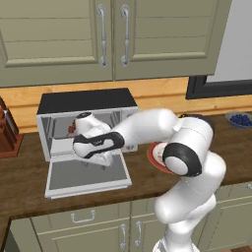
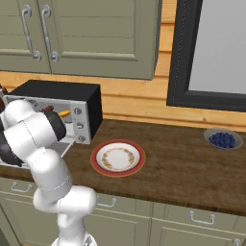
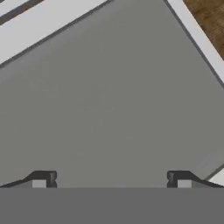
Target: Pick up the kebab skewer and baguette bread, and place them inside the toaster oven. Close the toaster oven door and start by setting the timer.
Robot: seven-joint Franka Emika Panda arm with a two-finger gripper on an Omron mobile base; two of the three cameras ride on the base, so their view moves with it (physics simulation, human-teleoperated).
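The toaster oven (image 1: 88,101) (image 2: 57,91) stands at the back left of the counter. Its toaster oven door (image 1: 86,178) (image 3: 109,96) is dropped flat toward the front. Inside the cavity I see the dark red chunks of the kebab skewer (image 1: 72,128) (image 2: 49,110). An orange bit of the baguette bread (image 2: 64,114) shows beside it. My gripper (image 1: 101,160) (image 3: 111,179) hangs just above the open door's glass, pointing down at it. Its fingers are spread wide and hold nothing.
A red-rimmed plate (image 2: 117,157) (image 1: 153,156) lies bare on the counter right of the oven. A bowl of blueberries (image 2: 222,139) (image 1: 239,119) sits far right. A knife block (image 1: 7,134) stands left of the oven. Wall cabinets hang above.
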